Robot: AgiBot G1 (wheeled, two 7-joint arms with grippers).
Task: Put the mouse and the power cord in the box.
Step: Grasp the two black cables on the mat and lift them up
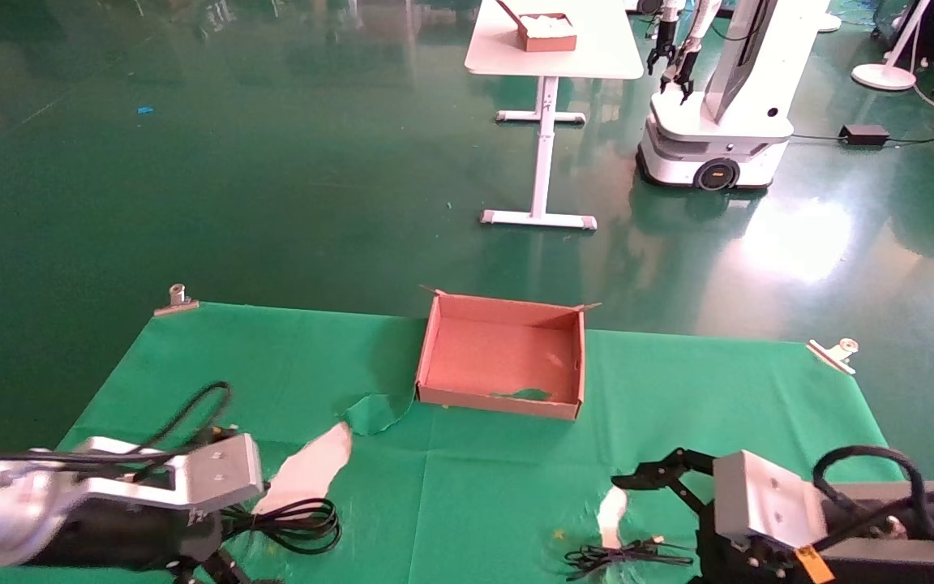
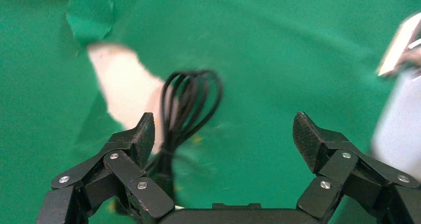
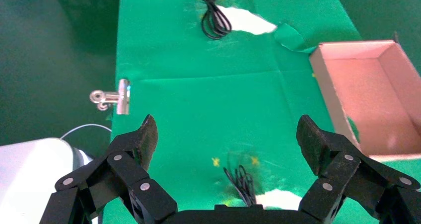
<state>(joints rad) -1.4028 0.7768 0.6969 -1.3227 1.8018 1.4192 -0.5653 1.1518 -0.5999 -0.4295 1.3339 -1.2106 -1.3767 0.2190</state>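
The box (image 1: 499,357), shallow brown cardboard, sits empty at the middle far side of the green cloth; it also shows in the right wrist view as the box (image 3: 367,95). The power cord (image 1: 297,523) lies in black loops at the front left. My left gripper (image 2: 226,134) hangs open just over it, the power cord (image 2: 191,105) close by one finger. My right gripper (image 3: 226,134) is open at the front right, above a thin black cable bundle (image 3: 241,182). The same bundle (image 1: 621,556) shows in the head view. The mouse body is hidden.
The green cloth is torn, with white patches (image 1: 309,470) and a curled flap (image 1: 374,412) near the box. Metal clips (image 1: 177,298) (image 1: 836,353) hold the far corners. Beyond the table stand a white table (image 1: 552,49) and another robot (image 1: 718,105).
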